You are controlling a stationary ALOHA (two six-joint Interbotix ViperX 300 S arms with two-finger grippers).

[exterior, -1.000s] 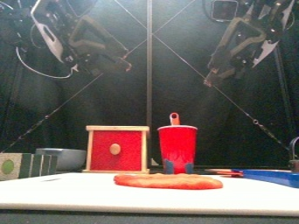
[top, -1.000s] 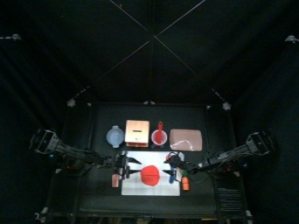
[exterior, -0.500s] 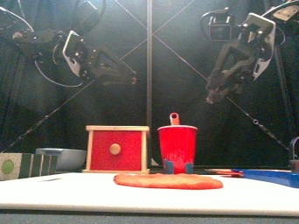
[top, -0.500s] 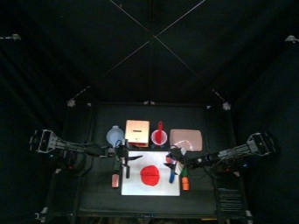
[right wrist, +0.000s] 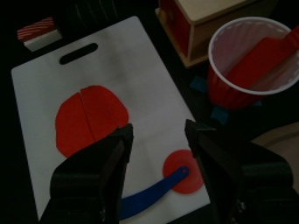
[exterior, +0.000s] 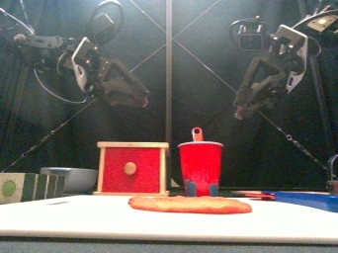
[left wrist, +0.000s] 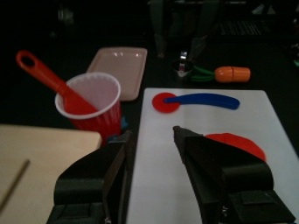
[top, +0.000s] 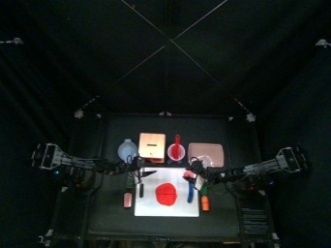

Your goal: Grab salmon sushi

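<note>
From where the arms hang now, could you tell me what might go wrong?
The red cup stands close beside the cutting board; a descending arm could tip it. The salmon sushi lies off the board's edge, so the left gripper may go for the red slab instead.

White plastic cutting board (top: 169, 193) at the table's front edge; red plastic cup (top: 175, 152) behind it, wooden box (top: 150, 147) left, pink tray (top: 206, 153) right.
</note>
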